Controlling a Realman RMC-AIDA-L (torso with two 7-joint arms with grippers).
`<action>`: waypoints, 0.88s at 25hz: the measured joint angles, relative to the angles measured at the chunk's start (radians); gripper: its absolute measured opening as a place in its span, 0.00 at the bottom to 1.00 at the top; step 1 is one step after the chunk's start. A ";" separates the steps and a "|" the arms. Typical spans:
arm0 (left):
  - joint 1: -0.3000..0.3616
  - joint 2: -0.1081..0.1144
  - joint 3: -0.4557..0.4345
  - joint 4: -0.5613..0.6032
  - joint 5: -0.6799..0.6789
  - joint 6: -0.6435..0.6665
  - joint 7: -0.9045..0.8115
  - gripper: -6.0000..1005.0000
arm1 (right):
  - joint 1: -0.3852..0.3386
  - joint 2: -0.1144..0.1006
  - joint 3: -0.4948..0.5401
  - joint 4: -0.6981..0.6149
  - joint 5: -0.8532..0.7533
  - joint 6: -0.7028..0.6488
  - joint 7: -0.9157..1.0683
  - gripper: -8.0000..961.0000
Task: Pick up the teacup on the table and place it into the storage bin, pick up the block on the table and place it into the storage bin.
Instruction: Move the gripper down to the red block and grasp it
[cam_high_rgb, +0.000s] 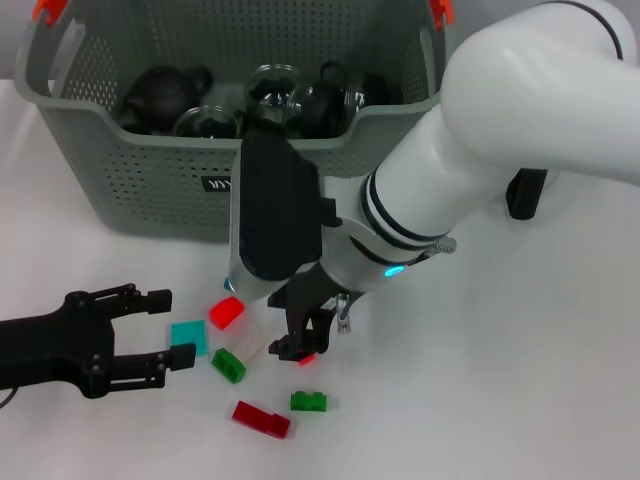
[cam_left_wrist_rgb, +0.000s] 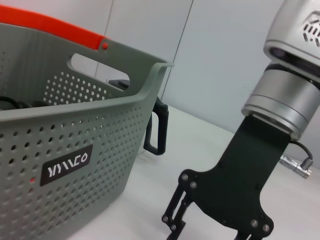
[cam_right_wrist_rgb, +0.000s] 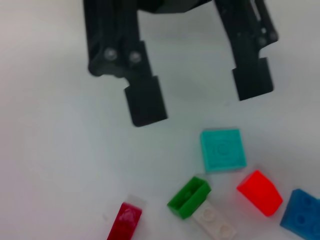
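The grey-green storage bin (cam_high_rgb: 150, 180) stands at the back and holds dark teapots (cam_high_rgb: 160, 92) and glass cups (cam_high_rgb: 270, 90). It also shows in the left wrist view (cam_left_wrist_rgb: 75, 125). No teacup shows on the table. Several blocks lie in front of the bin: red (cam_high_rgb: 226, 312), teal (cam_high_rgb: 188, 335), green (cam_high_rgb: 228, 365), dark red (cam_high_rgb: 260, 418) and a second green (cam_high_rgb: 308, 401). My right gripper (cam_high_rgb: 298, 348) points down among them, low over the table, with a small red piece (cam_high_rgb: 308, 358) at its tip. My left gripper (cam_high_rgb: 172, 327) is open and empty, just left of the teal block (cam_right_wrist_rgb: 223, 149).
A black handle (cam_high_rgb: 525, 195) shows behind my right arm, right of the bin, and also in the left wrist view (cam_left_wrist_rgb: 156, 127). A white block (cam_right_wrist_rgb: 215, 222) and a blue block (cam_right_wrist_rgb: 301, 215) lie among the others. White table stretches to the right.
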 joint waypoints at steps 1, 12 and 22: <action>0.000 0.000 0.000 0.000 -0.001 0.001 0.000 0.83 | 0.000 0.000 0.006 0.003 0.000 -0.003 0.000 0.56; -0.003 0.001 0.000 0.000 0.000 0.003 -0.006 0.83 | -0.002 0.000 0.005 0.026 0.001 -0.025 0.004 0.56; -0.003 0.001 0.000 0.001 -0.001 0.003 -0.006 0.83 | -0.005 0.002 0.011 0.026 0.006 -0.021 0.004 0.56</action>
